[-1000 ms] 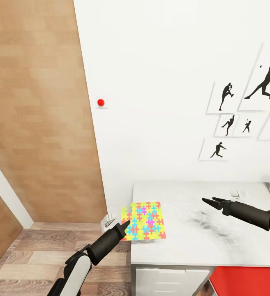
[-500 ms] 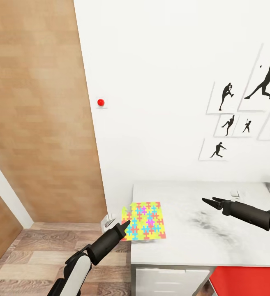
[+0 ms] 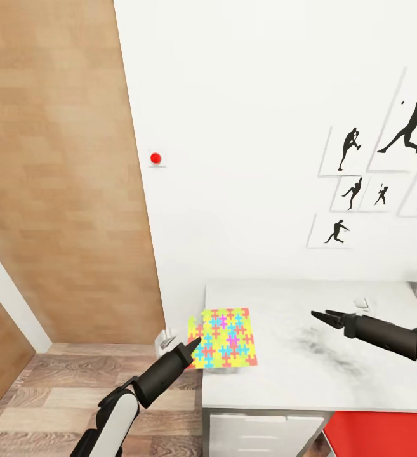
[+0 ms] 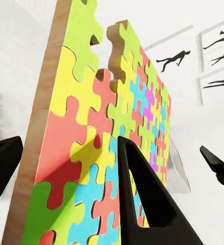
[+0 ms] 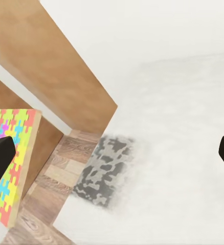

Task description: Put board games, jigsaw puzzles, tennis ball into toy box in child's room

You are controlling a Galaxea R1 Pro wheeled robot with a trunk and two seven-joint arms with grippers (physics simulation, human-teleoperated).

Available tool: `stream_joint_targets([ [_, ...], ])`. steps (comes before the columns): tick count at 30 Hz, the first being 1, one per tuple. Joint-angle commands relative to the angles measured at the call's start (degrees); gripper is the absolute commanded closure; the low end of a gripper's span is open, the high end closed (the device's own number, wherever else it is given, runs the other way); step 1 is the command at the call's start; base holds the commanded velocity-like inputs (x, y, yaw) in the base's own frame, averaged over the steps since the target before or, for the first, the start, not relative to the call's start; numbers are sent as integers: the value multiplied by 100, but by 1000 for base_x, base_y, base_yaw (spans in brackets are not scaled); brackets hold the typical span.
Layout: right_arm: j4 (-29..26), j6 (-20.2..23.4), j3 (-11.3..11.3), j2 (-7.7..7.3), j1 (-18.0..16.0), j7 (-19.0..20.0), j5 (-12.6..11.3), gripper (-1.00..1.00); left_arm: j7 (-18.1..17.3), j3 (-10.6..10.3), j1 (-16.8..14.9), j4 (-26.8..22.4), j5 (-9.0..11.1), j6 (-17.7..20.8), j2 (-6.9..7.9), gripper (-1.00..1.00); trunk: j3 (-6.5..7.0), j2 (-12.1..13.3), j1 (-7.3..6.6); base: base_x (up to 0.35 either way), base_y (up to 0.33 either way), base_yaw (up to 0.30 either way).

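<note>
Head view: left end effector point(image 3: 191, 348) gripping jigsaw puzzle point(image 3: 226, 329) by edge, overhanging surface point(image 3: 335, 374) corner; right end effector point(image 3: 318, 316) hovering open above surface.

The pale grey table point(image 3: 310, 374) carries a small white object point(image 3: 361, 303) near its far edge.

I am in a child's bedroom in a home. The white wall point(image 3: 246, 127) ahead of me carries a cluster of black baseball-player silhouette pictures point(image 3: 376, 171), and a pale grey desk point(image 3: 335, 368) with white drawers point(image 3: 265, 435) stands against it, a brightly coloured jigsaw puzzle point(image 3: 224, 330) at its near corner. Beside the desk are tall wooden wardrobe doors point(image 3: 56, 171) and a wood-plank floor point(image 3: 62, 387).
</note>
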Motion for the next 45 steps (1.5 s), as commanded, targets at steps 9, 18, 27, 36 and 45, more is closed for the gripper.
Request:
stream_joint_targets([
  [9,-26,327,-9,2,19,296,-16,-100,-260,13,-12,-7,37,31,41,100,-13,-13,4,0,0,0],
  [18,-66,460,2,2,34,672,-15,-100,-541,15,-28,-1,-8,18,74,100,-13,-13,4,0,0,0],
  [27,-184,503,-1,-2,59,780,-20,-100,-615,7,-81,48,-44,13,70,100,-13,-13,4,0,0,0],
  [36,-363,632,-4,1,154,1102,-15,-100,-635,-45,-278,427,-54,-73,32,100,-13,-13,4,0,0,0],
  [45,-428,732,-4,2,180,1196,-8,-100,-642,-68,-376,594,-50,-200,15,100,-13,-13,4,0,0,0],
])
